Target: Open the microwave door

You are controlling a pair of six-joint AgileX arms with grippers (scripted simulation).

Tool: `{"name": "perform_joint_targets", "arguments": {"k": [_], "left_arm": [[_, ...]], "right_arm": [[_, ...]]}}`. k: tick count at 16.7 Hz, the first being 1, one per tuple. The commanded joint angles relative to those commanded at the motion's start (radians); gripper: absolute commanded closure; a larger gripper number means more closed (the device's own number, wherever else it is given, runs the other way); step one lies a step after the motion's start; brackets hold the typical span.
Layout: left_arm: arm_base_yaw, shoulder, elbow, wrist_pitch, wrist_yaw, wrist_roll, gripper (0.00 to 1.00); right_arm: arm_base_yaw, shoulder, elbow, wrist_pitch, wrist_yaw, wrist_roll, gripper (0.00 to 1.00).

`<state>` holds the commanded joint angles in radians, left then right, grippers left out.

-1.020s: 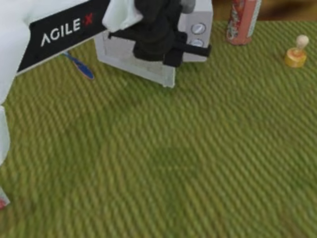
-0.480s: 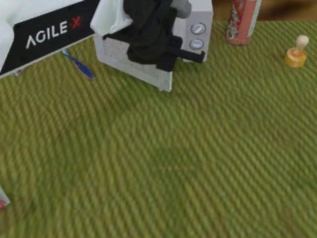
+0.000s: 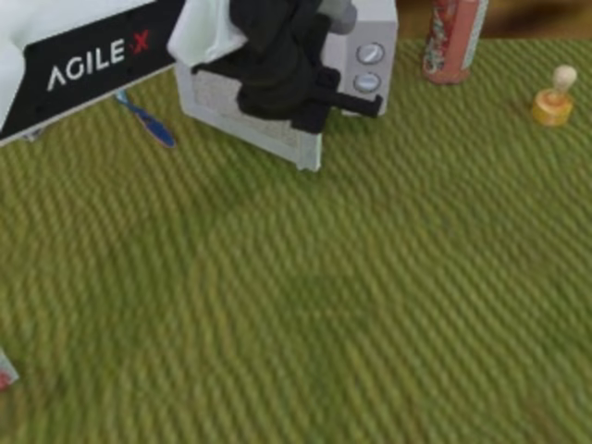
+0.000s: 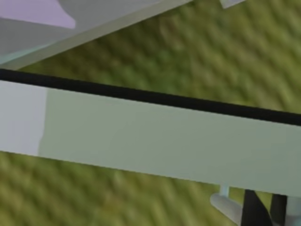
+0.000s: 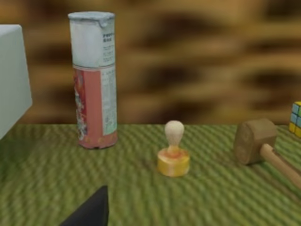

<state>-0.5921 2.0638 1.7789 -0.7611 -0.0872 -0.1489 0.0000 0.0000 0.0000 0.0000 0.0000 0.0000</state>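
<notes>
1. The left tool [image 3: 347, 100] hung at the front of the microwave [image 3: 375, 28], black fingers reaching toward the knob panel; I could not tell whether they were open or closed.
2. The microwave door [image 3: 277, 137] stood partly swung out, its free edge just below the tool and nearer the viewer, its hinge away toward the arm's own side.
3. The door's long edge ran slantwise under the tool, so I judged further opening meant pushing that free edge outward.
4. The right arm sat parked well away; its tool's state I couldn't tell.
</notes>
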Motion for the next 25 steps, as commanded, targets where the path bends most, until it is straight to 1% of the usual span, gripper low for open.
{"name": "perform_joint_targets", "arguments": {"k": [12, 15, 21, 25], "left_arm": [[0.0, 0.0, 0.0, 0.0, 0.0, 0.0, 1.0], [-0.001, -0.008, -0.017, 0.006, 0.014, 0.01, 1.0], [0.033, -0.084, -0.124, 0.046, 0.073, 0.127, 1.0], [0.033, -0.085, -0.125, 0.046, 0.074, 0.129, 1.0]], "right_arm": [[0.0, 0.0, 0.0, 0.0, 0.0, 0.0, 0.0], [0.0, 0.0, 0.0, 0.0, 0.0, 0.0, 0.0], [0.0, 0.0, 0.0, 0.0, 0.0, 0.0, 0.0], [0.0, 0.0, 0.0, 0.0, 0.0, 0.0, 0.0]]}}
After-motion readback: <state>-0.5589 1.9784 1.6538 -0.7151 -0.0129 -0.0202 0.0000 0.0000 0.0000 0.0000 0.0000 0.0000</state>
